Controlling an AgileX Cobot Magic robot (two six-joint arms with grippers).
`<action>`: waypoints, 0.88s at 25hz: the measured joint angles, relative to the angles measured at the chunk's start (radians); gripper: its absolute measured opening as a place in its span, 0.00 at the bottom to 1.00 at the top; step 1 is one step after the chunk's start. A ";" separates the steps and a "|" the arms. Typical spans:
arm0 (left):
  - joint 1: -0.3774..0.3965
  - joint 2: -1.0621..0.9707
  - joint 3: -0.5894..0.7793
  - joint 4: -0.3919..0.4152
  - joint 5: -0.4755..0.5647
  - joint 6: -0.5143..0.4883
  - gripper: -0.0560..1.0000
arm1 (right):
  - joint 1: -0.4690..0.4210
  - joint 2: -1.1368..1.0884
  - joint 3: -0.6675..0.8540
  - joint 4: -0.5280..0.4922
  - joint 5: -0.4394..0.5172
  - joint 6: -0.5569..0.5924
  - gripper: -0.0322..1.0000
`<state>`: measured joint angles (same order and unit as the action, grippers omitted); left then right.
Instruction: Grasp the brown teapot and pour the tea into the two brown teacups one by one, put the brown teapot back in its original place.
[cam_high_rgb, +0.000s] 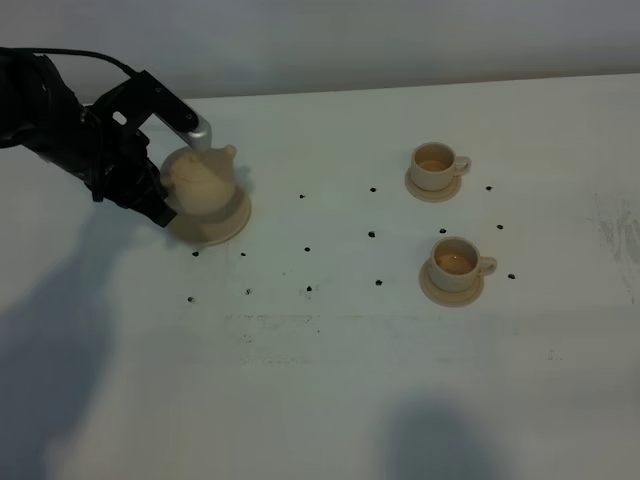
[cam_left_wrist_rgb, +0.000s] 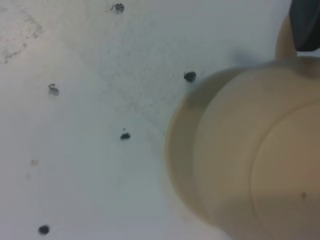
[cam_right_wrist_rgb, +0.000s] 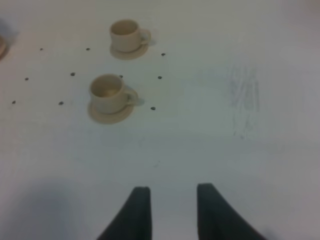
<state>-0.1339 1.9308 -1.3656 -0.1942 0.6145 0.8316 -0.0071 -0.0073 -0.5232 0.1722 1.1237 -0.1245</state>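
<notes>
Now, teapot (cam_high_rgb: 200, 180): upright over the wide plate (cam_high_rgb: 228, 230) at the left of the table (cam_high_rgb: 330, 390); whether it rests on the plate or sits just above it, I cannot tell.
Left claw (cam_high_rgb: 163, 200): clenched on the teapot's handle, at the side away from the cups.
Left wrist view: teapot body (cam_left_wrist_rgb: 250, 160) fills the corner, with one dark finger (cam_left_wrist_rgb: 305, 22) over the handle loop.
Far cup (cam_high_rgb: 434, 165): upright on its small saucer, amber liquid inside.
Near cup (cam_high_rgb: 455, 262): the same, just in front of the far one.
Right claw (cam_right_wrist_rgb: 172, 200): jaws apart, nothing between them, well apart from both cups.
Table marks (cam_high_rgb: 308, 249): small black dots between teapot and cups.
</notes>
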 joint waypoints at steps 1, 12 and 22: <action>-0.006 -0.007 0.000 -0.008 0.001 0.010 0.14 | 0.000 0.000 0.000 0.000 0.000 0.000 0.25; -0.088 -0.007 -0.155 -0.057 0.066 0.036 0.14 | 0.000 0.000 0.000 0.000 0.000 0.000 0.25; -0.160 0.131 -0.399 -0.056 0.205 -0.014 0.14 | 0.000 0.000 0.000 0.000 0.000 0.000 0.25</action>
<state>-0.2941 2.0616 -1.7651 -0.2504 0.8197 0.8176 -0.0071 -0.0073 -0.5232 0.1722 1.1237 -0.1245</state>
